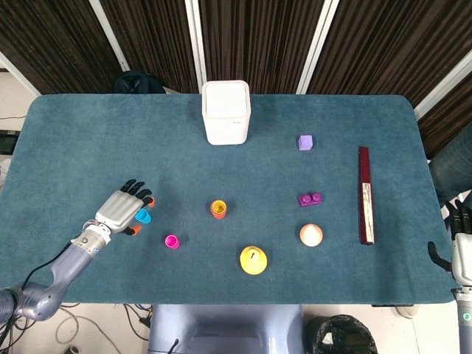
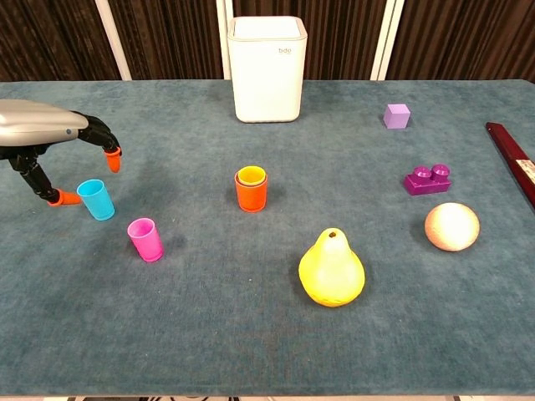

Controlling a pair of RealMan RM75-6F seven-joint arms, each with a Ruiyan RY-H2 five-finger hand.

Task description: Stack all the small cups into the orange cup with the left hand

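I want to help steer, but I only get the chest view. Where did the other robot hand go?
Observer: The right robot hand is off the table, just past its right edge.
Operator: What's the red thing on the side?
Observer: A long dark red box, lying front to back near that right edge.
Operator: Is the blue cup lined up with the left robot hand?
Observer: From above, the blue cup sits between the thumb and fingers of the left robot hand.
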